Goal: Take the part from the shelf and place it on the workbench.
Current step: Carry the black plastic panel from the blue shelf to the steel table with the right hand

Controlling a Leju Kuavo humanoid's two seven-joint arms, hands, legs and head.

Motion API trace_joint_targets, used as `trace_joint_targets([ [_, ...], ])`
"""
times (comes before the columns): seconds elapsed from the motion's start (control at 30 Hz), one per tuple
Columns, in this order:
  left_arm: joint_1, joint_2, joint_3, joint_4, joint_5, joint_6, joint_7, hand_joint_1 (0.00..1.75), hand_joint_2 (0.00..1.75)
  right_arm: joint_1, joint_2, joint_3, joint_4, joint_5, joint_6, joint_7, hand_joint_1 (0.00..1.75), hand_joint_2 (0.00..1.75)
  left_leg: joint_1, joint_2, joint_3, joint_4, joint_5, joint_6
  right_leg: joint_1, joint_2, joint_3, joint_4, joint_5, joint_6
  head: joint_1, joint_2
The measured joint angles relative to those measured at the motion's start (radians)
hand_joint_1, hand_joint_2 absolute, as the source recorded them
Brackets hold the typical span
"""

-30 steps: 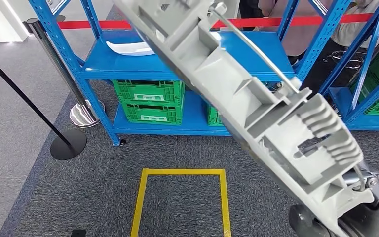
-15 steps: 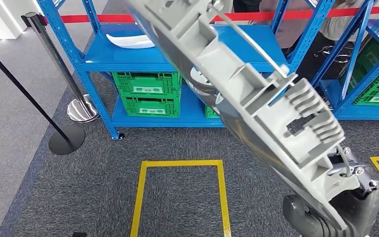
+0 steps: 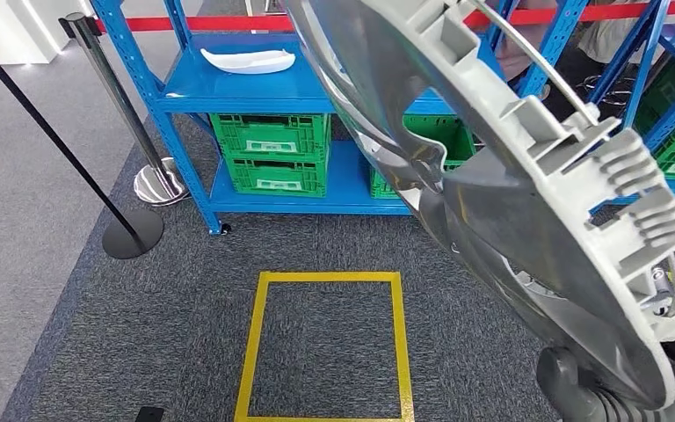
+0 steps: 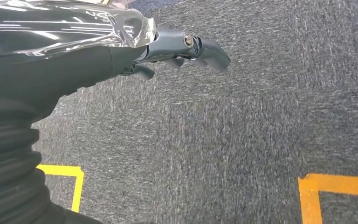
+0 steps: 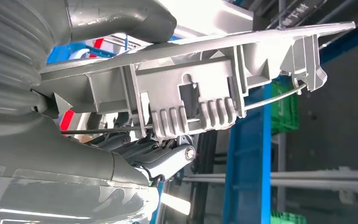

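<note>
Grey carpet (image 3: 185,290) and blue shelving (image 3: 255,88) lie ahead; right hand (image 5: 135,154) clamps the part (image 3: 510,202) at its lower end, long axis slanting up and forward, while left hand (image 4: 177,49) hangs curled, empty.

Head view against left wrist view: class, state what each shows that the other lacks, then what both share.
Head view alone: the grey part held by the right hand, a blue shelf bearing a white piece, green crates, a red tape and a post.
Left wrist view alone: the left hand, holding nothing, its fingers curled in, above the floor.
Both: grey carpet with yellow tape.
</note>
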Motion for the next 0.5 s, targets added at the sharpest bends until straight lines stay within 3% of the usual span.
trace_joint_targets([
  [0.07, -0.001, 0.000, 0.000, 0.000, 0.001, -0.003, -0.007, 0.00, 1.75, 0.002, 0.005, -0.002, 0.000, -0.004, 0.002, 0.000, 1.75, 1.75, 0.002, -0.001, -0.031, 0.079, -0.074, -0.009, -0.003, -0.002, -0.018, -0.001, 0.017, -0.013, -0.010, 0.000],
  [0.13, -0.002, -0.001, -0.001, 0.000, 0.003, -0.006, -0.014, 0.00, 1.75, 0.003, 0.009, -0.005, 0.000, -0.010, 0.006, 0.003, 1.75, 1.75, 0.004, -0.001, -0.071, 0.212, -0.158, -0.014, -0.002, -0.002, -0.040, 0.000, 0.033, -0.017, -0.020, 0.000],
  [0.17, -0.002, -0.001, -0.002, 0.000, 0.005, -0.007, -0.018, 0.00, 1.75, 0.002, 0.011, -0.006, 0.000, -0.012, 0.009, 0.006, 1.75, 1.75, 0.004, -0.001, -0.080, 0.259, -0.174, -0.015, -0.002, -0.002, -0.050, 0.001, 0.041, -0.016, -0.022, 0.000],
  [0.2, -0.003, -0.002, -0.002, 0.000, 0.008, -0.007, -0.022, 0.00, 1.75, 0.001, 0.012, -0.008, 0.000, -0.015, 0.011, 0.010, 1.75, 1.75, 0.005, -0.001, -0.073, 0.273, -0.168, -0.015, -0.001, -0.002, -0.060, 0.003, 0.048, -0.015, -0.025, 0.000],
  [0.23, -0.005, -0.003, -0.001, 0.000, 0.010, -0.008, -0.025, 0.00, 1.75, 0.001, 0.013, -0.010, 0.000, -0.016, 0.012, 0.013, 1.75, 1.75, 0.005, -0.001, -0.046, 0.246, -0.145, -0.014, -0.001, -0.002, -0.068, 0.004, 0.055, -0.013, -0.027, 0.000],
  [0.3, -0.010, -0.004, -0.001, -0.002, 0.011, -0.008, -0.027, 0.00, 1.75, -0.002, 0.014, -0.013, 0.000, -0.018, 0.014, 0.016, 1.75, 1.75, 0.004, -0.002, 0.049, 0.107, -0.096, -0.008, 0.000, -0.002, -0.081, 0.009, 0.064, -0.007, -0.031, 0.000],
  [0.37, -0.014, -0.005, -0.001, -0.003, 0.011, -0.007, -0.028, 0.00, 1.75, -0.005, 0.015, -0.014, 0.000, -0.019, 0.016, 0.017, 1.75, 1.75, 0.001, -0.004, 0.121, -0.012, -0.083, -0.002, 0.002, -0.003, -0.091, 0.012, 0.074, 0.003, -0.033, 0.000],
  [0.43, -0.015, -0.007, -0.001, -0.003, 0.012, -0.005, -0.026, 0.00, 1.75, -0.006, 0.015, -0.015, 0.000, -0.020, 0.017, 0.017, 1.75, 1.75, -0.003, -0.006, 0.130, -0.041, -0.085, 0.005, 0.003, -0.004, -0.099, 0.013, 0.087, 0.016, -0.032, 0.000],
  [0.5, -0.013, -0.009, -0.001, -0.003, 0.013, -0.002, -0.023, 0.00, 1.75, -0.004, 0.014, -0.016, 0.000, -0.020, 0.017, 0.017, 1.75, 1.75, 0.000, -0.003, 0.117, -0.044, -0.075, 0.021, 0.001, -0.003, -0.110, 0.021, 0.082, 0.027, -0.031, 0.000],
])
